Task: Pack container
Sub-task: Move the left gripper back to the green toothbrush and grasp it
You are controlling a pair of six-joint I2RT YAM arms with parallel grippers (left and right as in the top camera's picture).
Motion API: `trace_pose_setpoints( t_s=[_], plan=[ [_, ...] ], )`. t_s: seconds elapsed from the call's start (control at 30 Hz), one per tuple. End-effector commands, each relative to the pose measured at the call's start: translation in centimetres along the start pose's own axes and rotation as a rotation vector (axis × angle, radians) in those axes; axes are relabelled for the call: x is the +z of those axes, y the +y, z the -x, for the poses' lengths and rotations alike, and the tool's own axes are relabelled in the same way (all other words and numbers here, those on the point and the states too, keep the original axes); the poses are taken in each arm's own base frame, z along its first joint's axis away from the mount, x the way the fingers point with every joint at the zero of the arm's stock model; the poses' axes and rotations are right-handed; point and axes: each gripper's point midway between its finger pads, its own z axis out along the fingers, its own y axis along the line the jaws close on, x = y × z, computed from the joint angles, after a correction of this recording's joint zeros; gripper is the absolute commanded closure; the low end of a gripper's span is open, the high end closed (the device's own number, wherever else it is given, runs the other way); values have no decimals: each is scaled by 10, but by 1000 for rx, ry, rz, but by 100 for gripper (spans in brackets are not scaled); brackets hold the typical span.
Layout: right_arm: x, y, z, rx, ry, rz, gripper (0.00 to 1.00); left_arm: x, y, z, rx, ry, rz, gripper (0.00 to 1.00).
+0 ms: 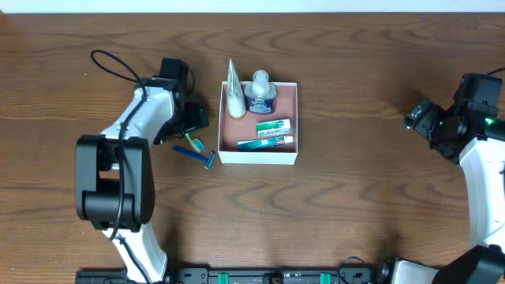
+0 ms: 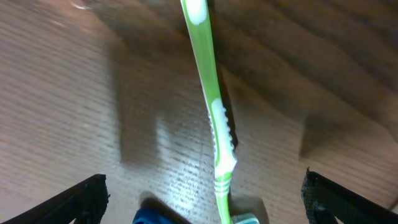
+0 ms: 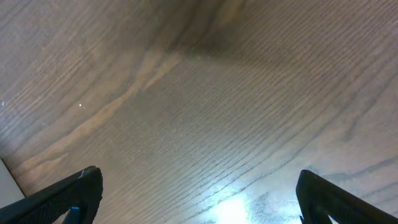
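The container (image 1: 259,156) is a square white-walled box with a reddish-brown floor at the table's middle. It holds a white tube (image 1: 235,96), a blue jar (image 1: 259,95) and two green-and-white toothpaste packs (image 1: 273,126). Left of it lie a blue razor (image 1: 198,155) and a green toothbrush (image 1: 192,143). My left gripper (image 1: 194,125) is open above them. In the left wrist view the toothbrush (image 2: 212,109) lies on the wood between its fingers (image 2: 205,199), with the razor (image 2: 155,217) at the bottom edge. My right gripper (image 1: 417,118) is open and empty.
The right wrist view shows only wood grain between the open fingers (image 3: 199,199), with a white corner (image 3: 6,180) at the left edge. A black cable (image 1: 114,65) loops behind the left arm. The robot base bar (image 1: 276,276) runs along the front edge.
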Motion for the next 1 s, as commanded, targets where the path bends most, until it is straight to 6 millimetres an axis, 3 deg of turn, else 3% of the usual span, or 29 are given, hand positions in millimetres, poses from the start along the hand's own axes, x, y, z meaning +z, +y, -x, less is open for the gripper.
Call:
trace_pose_setpoints(
  t_s=[0.0,0.23,0.5,0.77,0.97],
  plan=[
    [-5,-1,6,16,-23,-5,1,8,2,-3,-11,19,8,1],
    [-5,-1,6,16,-23,-5,1,16,2,-4,-10,27,13,0],
    [-5,-1,6,15,-23,-5,1,17,6,-12,-8,56,28,50],
    [-5,-1,6,15,-23,-5,1,21,10,-21,-11,81,41,88],
    [-5,-1,6,15,-23,-5,1,21,11,-21,-9,83,42,90]
  ],
)
